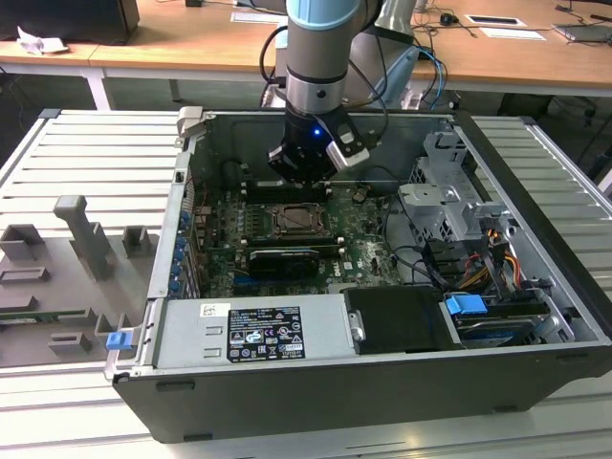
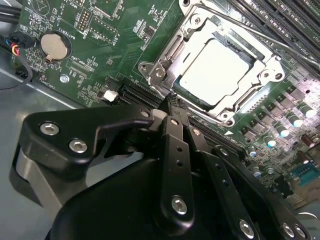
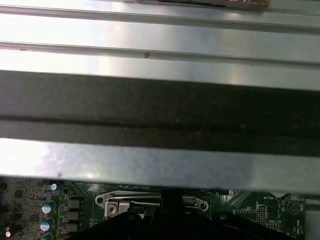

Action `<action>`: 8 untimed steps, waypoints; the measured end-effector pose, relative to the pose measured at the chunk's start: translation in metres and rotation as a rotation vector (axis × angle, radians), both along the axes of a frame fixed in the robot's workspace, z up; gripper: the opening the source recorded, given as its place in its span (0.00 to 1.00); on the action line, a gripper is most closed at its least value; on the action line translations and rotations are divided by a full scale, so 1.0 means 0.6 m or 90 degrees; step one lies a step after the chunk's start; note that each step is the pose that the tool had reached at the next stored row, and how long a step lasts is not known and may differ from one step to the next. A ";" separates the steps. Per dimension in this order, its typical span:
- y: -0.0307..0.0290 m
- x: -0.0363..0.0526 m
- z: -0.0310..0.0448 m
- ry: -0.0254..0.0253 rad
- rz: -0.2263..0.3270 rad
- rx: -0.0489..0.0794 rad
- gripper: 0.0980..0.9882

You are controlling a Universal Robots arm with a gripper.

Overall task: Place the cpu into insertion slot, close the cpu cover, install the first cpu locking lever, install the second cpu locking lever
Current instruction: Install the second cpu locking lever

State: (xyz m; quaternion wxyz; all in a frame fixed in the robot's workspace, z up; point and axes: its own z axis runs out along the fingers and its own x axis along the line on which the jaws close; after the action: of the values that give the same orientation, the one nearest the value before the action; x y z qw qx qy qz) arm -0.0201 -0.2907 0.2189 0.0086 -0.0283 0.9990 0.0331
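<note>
Ribbed metal table holds the opened PC case [image 1: 535, 382], and the tool [image 2: 172, 107], fingers pinched shut and empty, hovers just beside the insertion slot [image 2: 220, 70] where the cpu [image 2: 215, 67] already sits under the closed cpu cover [image 2: 162, 62], probably lined up for a lever.

Lab: open computer case [image 1: 535, 316], slotted workbench [image 1: 86, 153], desks [image 1: 191, 43].

Even room light, glare whitening the cpu [image 2: 215, 67] top, near pincer [image 2: 172, 107] body dark, blurred

Silver arm [image 1: 316, 57], pale blue band, seemingly black screw-studded gripper [image 2: 172, 107]
</note>
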 end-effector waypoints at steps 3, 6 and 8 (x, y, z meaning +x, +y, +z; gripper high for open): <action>-0.0028 0.000 0.000 0.0001 0.000 0.000 0.01; -0.0054 0.000 0.000 0.0001 0.000 0.000 0.01; -0.0074 0.000 0.000 0.0000 0.000 0.000 0.01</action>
State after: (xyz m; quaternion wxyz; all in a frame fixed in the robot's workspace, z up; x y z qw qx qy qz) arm -0.0201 -0.2951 0.2189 0.0086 -0.0283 0.9990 0.0331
